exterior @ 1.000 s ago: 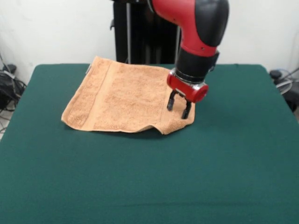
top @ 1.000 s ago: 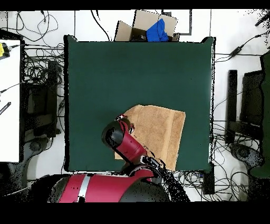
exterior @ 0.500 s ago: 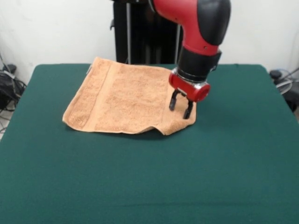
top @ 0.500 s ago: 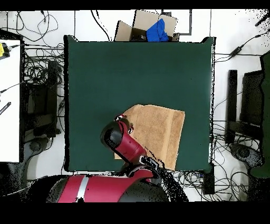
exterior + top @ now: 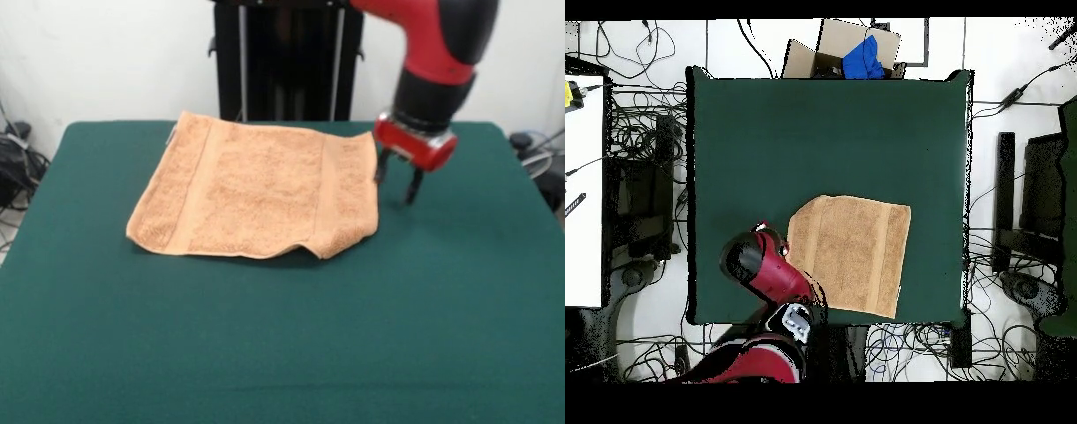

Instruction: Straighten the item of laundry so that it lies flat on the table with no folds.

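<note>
The orange-tan towel (image 5: 252,190) lies spread on the far half of the green table (image 5: 282,336), with woven bands near its left and right edges. Its front right corner is slightly bunched and lifted. A small white label shows at its far left corner. In the overhead view the towel (image 5: 850,252) lies near the table's bottom edge (image 5: 825,130). My gripper (image 5: 397,181) is open and empty, hanging above the table just right of the towel's right edge. In the overhead view the arm (image 5: 760,265) covers the gripper, left of the towel.
The robot's black pedestal (image 5: 287,57) stands behind the table's far edge. A cardboard box with blue cloth (image 5: 850,50) sits past the table's top edge in the overhead view. Cables and equipment (image 5: 640,190) lie on the floor on both sides.
My gripper has moved up and to the right, off the towel. The towel now lies slightly farther right, its right band uncovered.
</note>
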Controlling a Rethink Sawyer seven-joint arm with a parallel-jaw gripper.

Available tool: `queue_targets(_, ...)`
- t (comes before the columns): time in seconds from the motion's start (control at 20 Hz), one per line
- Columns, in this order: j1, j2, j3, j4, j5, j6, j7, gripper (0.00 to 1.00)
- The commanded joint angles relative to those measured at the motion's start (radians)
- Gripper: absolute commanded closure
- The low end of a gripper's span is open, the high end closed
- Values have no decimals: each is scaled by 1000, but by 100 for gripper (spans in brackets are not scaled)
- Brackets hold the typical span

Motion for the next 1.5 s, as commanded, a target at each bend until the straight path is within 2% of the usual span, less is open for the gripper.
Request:
queue_targets(0.05,111,-13,-196,-181,-5,366,328,0)
queue_targets(0.35,90,-27,-198,-191,-12,388,310,0)
queue_targets(0.7,20,14,-139,-189,15,243,244,0)
queue_targets(1.1,-74,78,-134,-310,-95,146,93,0)
queue_targets(1.35,-84,120,-142,-352,-123,78,117,0)
queue_targets(1.5,-85,129,-136,-337,-133,20,148,0)
